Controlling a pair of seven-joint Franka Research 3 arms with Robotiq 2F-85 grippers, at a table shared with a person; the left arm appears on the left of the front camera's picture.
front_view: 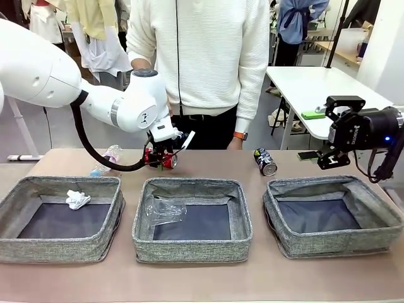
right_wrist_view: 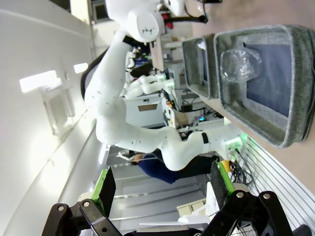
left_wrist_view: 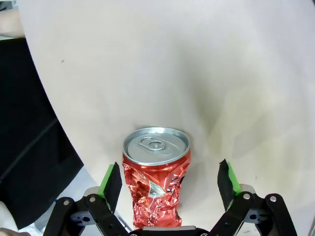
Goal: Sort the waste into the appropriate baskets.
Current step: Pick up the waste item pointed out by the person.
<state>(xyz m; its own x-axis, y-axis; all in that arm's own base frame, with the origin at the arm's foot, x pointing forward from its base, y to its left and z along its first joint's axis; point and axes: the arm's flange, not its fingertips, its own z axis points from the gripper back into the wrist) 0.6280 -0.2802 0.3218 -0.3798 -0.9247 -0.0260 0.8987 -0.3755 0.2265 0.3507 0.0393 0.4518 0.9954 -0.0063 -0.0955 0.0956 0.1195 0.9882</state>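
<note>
Your left end effector [left_wrist_view: 169, 173] is spread around the red can [left_wrist_view: 155, 169], with a green pad [left_wrist_view: 106, 179] on each side and a bit of daylight at both flanks, so it's straddling the can, not pinching it. The bit that matters is the can's long axis. It runs straight between the fingers, crosswise to the line the pads squeeze along, with the lid end pointing away from the wrist, so I reckon a squeeze would bite the crumpled sides. From the front it looks like it's lying on its side on the desk [left_wrist_view: 172, 73], but I can't swear to that. Just on the robot's side of the red can is the middle basket [front_view: 192, 249], with a clear bottle [front_view: 164, 210] in it. Left of the can are a second clear bottle [front_view: 107, 158] on the desk and the left basket [front_view: 60, 249] holding the tissue wad [front_view: 77, 199]. Well to its right are the dark can [front_view: 266, 161] and the right basket [front_view: 334, 243], which is my guess for where cans go. Your right end effector [right_wrist_view: 162, 179] hangs spread with nothing in it, far right of the red can and much nearer the dark one.
</note>
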